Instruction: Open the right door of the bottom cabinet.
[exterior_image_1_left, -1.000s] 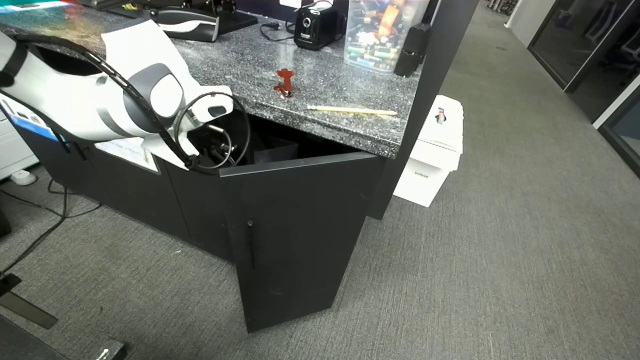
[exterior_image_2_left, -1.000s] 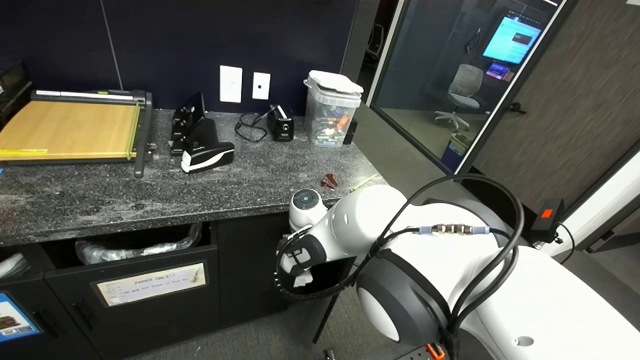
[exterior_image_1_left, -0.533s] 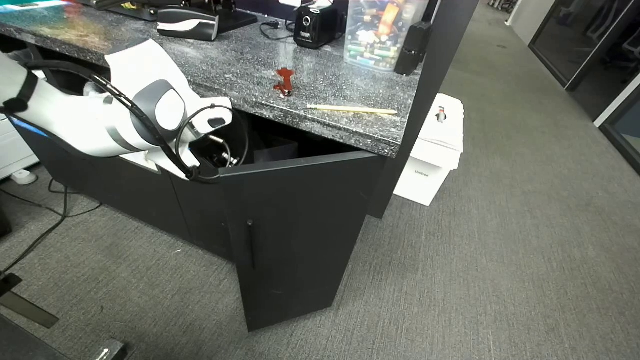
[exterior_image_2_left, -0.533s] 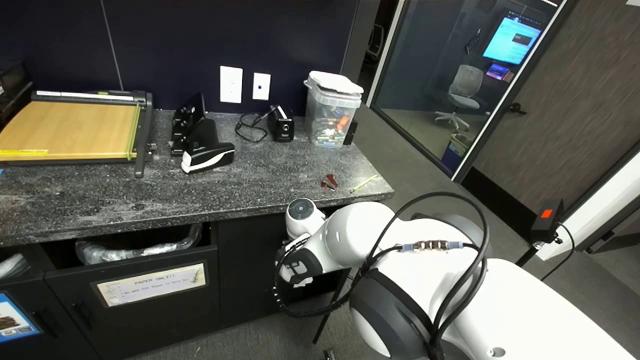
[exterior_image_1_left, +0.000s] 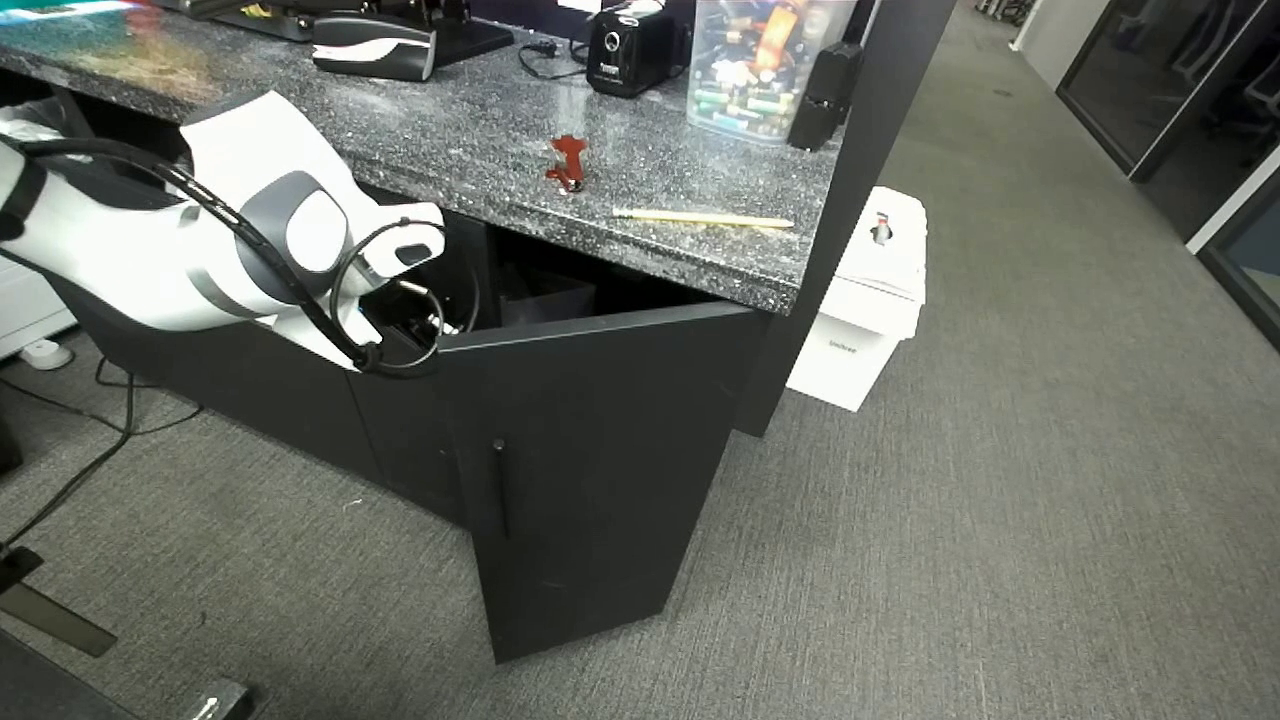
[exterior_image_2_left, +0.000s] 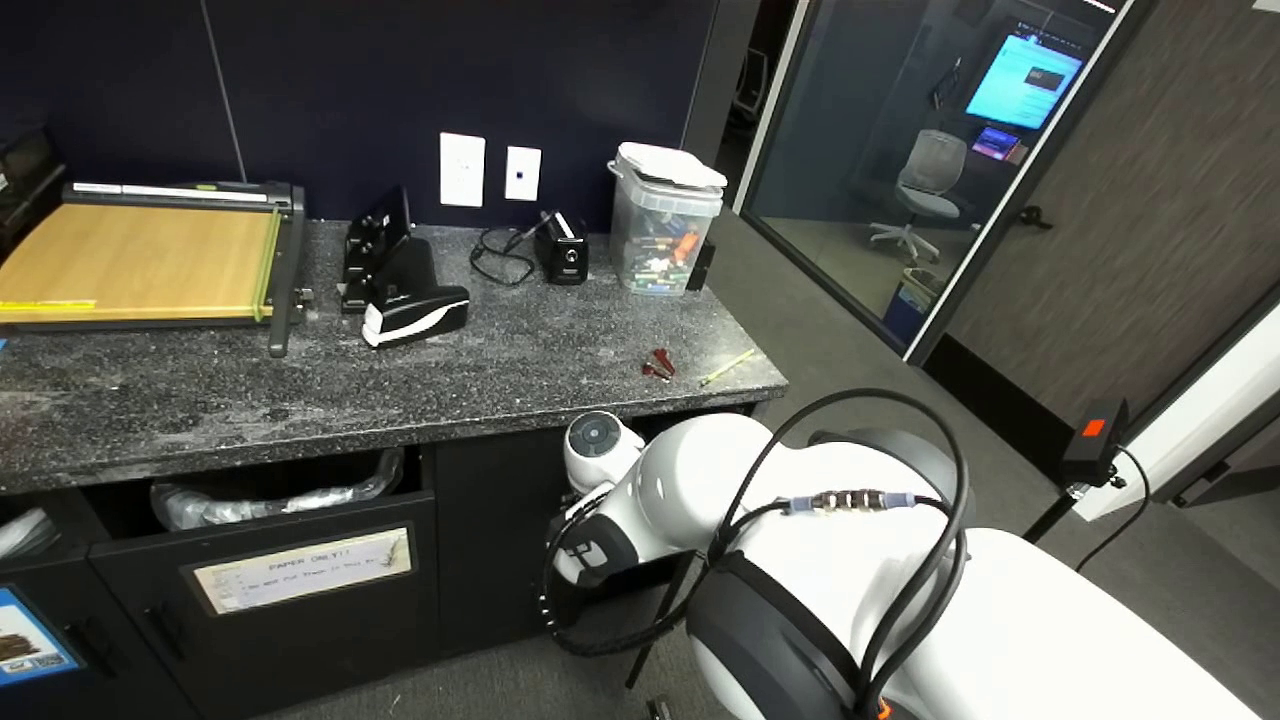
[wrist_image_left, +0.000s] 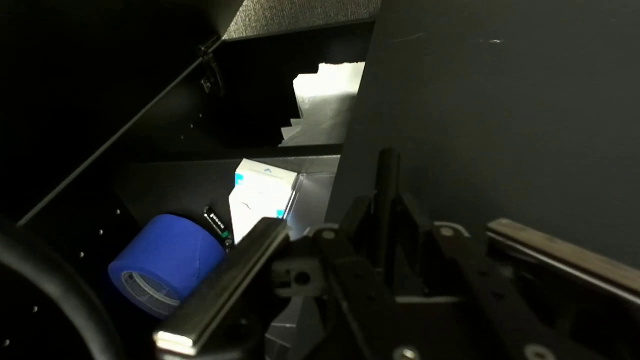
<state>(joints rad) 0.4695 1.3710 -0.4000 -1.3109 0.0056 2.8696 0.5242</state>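
Note:
The bottom cabinet (exterior_image_2_left: 330, 385) is low and matt black under a speckled granite top. Its right door (wrist_image_left: 490, 125) fills the right side of the wrist view as a plain dark panel. In the exterior views this door (exterior_image_2_left: 500, 560) looks flush with the cabinet front, beside the swung-out door (exterior_image_1_left: 410, 430). A slim dark handle (wrist_image_left: 388, 170) runs between the fingertips of my gripper (wrist_image_left: 386, 199), which is shut on it. The arm hides the fingers from the second exterior view.
The matching door (exterior_image_1_left: 600, 450) stands swung out, its handle (exterior_image_1_left: 502, 490) untouched. Inside the bay lie a blue tape roll (wrist_image_left: 167, 260) and a white carton (wrist_image_left: 262, 197). The counter edge is behind my hand. A staple remover (exterior_image_1_left: 568, 165) and pencil (exterior_image_1_left: 705, 219) lie near its edge.
The hand has moved down and slightly left in both exterior views, below the counter edge. Neither door has visibly moved.

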